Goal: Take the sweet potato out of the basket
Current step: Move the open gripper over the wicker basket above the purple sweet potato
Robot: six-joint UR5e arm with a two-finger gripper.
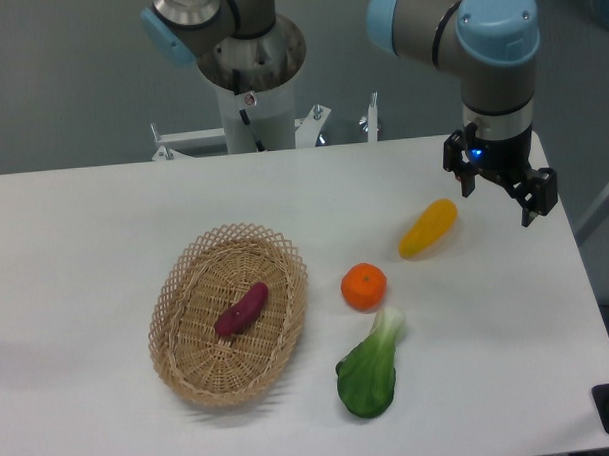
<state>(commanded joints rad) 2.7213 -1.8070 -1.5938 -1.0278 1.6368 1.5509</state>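
The reddish-purple sweet potato (241, 309) lies slanted in the middle of the tan wicker basket (182, 354), which sits on the left-centre of the white table. My gripper (498, 197) hangs far to the right, above the table's right rear area, just right of a yellow vegetable. Its two dark fingers (531, 205) stand apart with nothing between them, so it is open. The gripper is well away from the basket and the sweet potato.
A yellow oblong vegetable (428, 228) lies just left of the gripper. An orange fruit (364, 286) and a green bok choy (371, 370) rest between basket and table's right edge (586, 278). The robot base (251, 80) stands behind the table.
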